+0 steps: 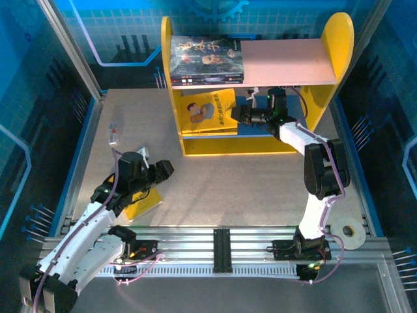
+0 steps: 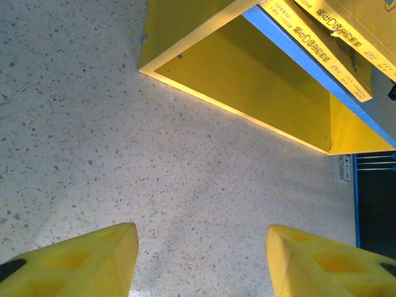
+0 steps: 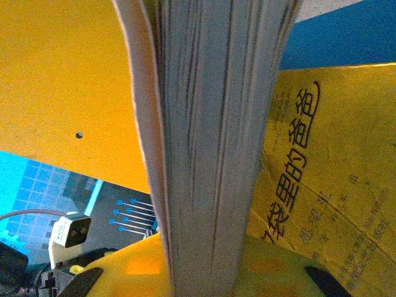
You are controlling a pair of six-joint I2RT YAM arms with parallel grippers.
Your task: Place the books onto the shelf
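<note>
right pincer (image 1: 236, 115): narrow, clamping held book (image 3: 204, 124) on edge, long axis pointing straight out from jaws into the lower tier of the shelf (image 1: 339, 39) | yellow book (image 1: 207, 111) just left of it, on blue board (image 1: 257, 128) | left pincer (image 1: 164, 171): half-wide, empty; second yellow book (image 1: 142, 207) on surface (image 1: 247, 189), nearer this arm, lying diagonally.

Yellow book cover (image 3: 334, 185): black title, readable part "袋里的爸爸"; smaller characters below too blurred. Yellow book spines (image 2: 322, 46): Chinese print, illegible. Dark books (image 1: 207, 59): cover title illegible.

One shelf (image 1: 339, 39), two arms (image 1: 78, 241), one white device (image 1: 114, 134), and several books (image 1: 207, 55), number unclear.
</note>
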